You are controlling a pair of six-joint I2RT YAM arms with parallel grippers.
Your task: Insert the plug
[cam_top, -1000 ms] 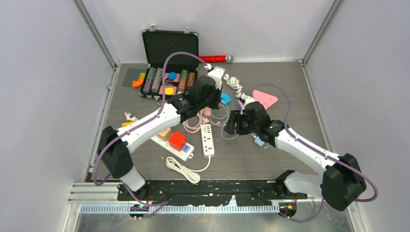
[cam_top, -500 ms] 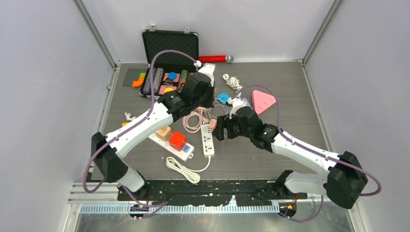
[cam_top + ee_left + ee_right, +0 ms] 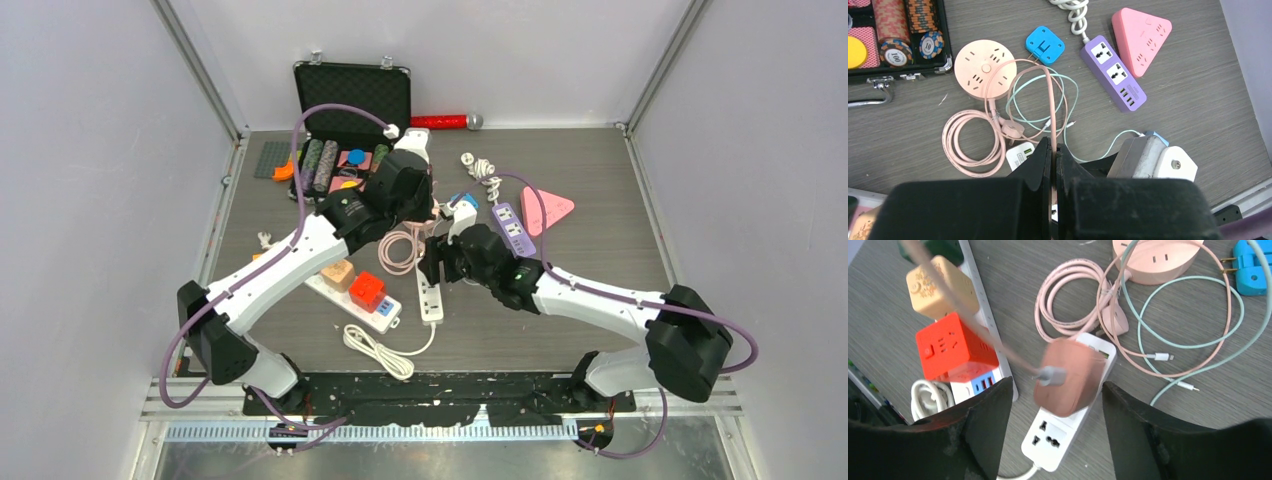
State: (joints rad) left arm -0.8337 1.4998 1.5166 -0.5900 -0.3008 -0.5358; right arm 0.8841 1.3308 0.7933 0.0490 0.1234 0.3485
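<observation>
Poker chips (image 3: 890,25) stacked in open black case (image 3: 350,95); left gripper (image 3: 1054,147) pinching pink cable (image 3: 1050,100); right gripper (image 3: 1055,387) spread near pink plug (image 3: 1073,370).

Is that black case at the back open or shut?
Open: the black case has its lid raised, and poker chips show inside.

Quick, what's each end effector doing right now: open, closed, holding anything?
Left end effector: closed on the pink cable.
Right end effector: open, fingers either side of the pink plug hanging above the white power strip.
</observation>
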